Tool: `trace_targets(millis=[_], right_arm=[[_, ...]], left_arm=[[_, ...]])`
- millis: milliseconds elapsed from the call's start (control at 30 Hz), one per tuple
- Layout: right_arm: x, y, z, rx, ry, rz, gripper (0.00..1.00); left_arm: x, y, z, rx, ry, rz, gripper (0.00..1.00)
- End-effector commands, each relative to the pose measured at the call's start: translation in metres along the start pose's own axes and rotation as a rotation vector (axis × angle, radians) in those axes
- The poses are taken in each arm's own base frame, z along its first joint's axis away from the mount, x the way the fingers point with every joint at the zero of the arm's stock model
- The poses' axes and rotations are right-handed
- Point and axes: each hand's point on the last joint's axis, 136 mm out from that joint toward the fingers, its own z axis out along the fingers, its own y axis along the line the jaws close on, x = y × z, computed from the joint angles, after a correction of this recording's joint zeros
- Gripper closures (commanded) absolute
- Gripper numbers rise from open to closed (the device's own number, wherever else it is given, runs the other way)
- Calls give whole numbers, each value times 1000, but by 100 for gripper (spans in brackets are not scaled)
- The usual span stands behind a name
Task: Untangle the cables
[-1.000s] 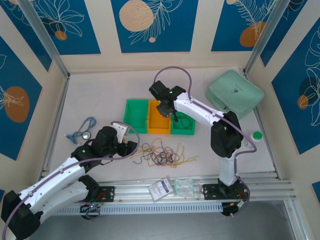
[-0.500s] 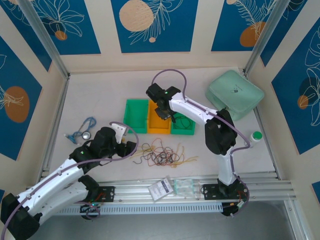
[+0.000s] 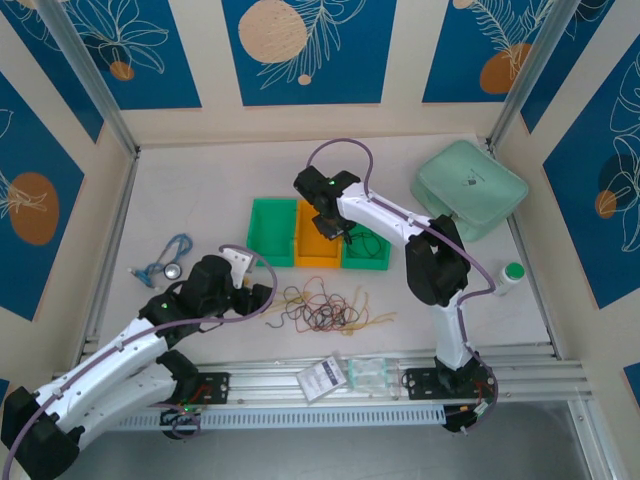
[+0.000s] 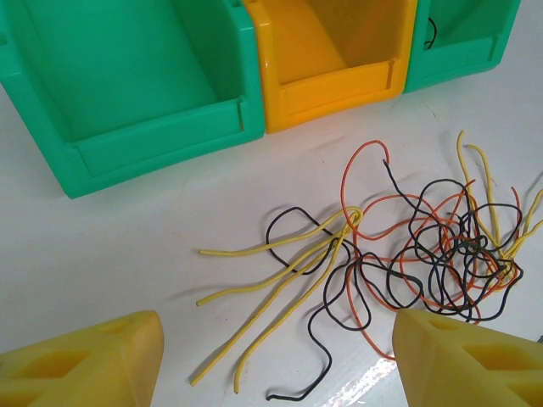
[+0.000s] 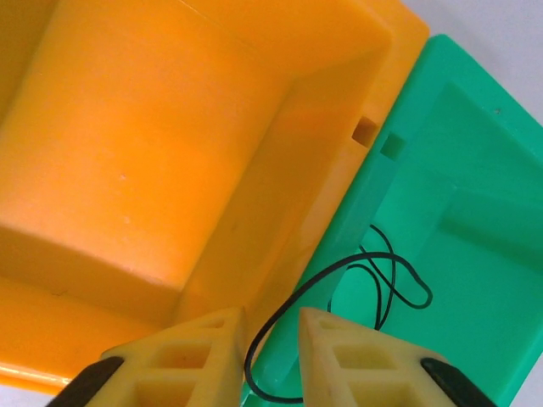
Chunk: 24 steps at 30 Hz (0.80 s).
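While the left gripper (image 4: 276, 348) hangs wide open over the white table (image 4: 102, 246), the tangled cables (image 4: 407, 246) (yellow, red, black) lie just ahead of it. Farther off, the right gripper (image 5: 271, 339) sits above the wall of the orange bin (image 5: 127, 144), its jaws narrowly parted around a black cable (image 5: 373, 263) that trails into the right green bin (image 5: 458, 170).

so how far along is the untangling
Barely started. Done: one black cable lies looped in the right green bin. In hand: it runs up between the fingers of the right gripper. To do: the tangle of yellow, red and black cables, open left gripper near it; orange bin and left green bin hold nothing.
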Motion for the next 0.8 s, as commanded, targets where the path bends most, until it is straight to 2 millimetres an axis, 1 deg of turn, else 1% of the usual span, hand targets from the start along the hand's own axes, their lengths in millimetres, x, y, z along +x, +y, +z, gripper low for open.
trace_targets(millis=[0, 33, 133, 200, 300, 433, 533, 667, 767], right_arm=[[-2, -4, -3, 6, 3, 20, 79], [-3, -4, -3, 7, 0, 20, 82], [-4, -5, -5, 7, -13, 24, 92], [-4, -8, -9, 8, -28, 33, 97], [0, -16, -12, 4, -32, 55, 98], [8, -27, -11, -31, -25, 108, 99], [13, -31, -12, -105, -32, 171, 99], [16, -31, -15, -253, -56, 267, 98], [18, -33, -10, -308, -48, 309, 98]], left_arm=[[5, 6, -1, -16, 5, -24, 29], [6, 7, 0, -16, 8, -24, 29], [5, 7, -1, -18, 6, -26, 29], [5, 7, -1, -17, 4, -26, 28], [5, 7, -2, -18, 4, -25, 28], [3, 6, -3, -16, 2, -25, 28], [3, 7, -2, -19, 4, -24, 29], [3, 7, -2, -23, 14, -19, 28], [4, 6, 0, -19, 29, -16, 28]])
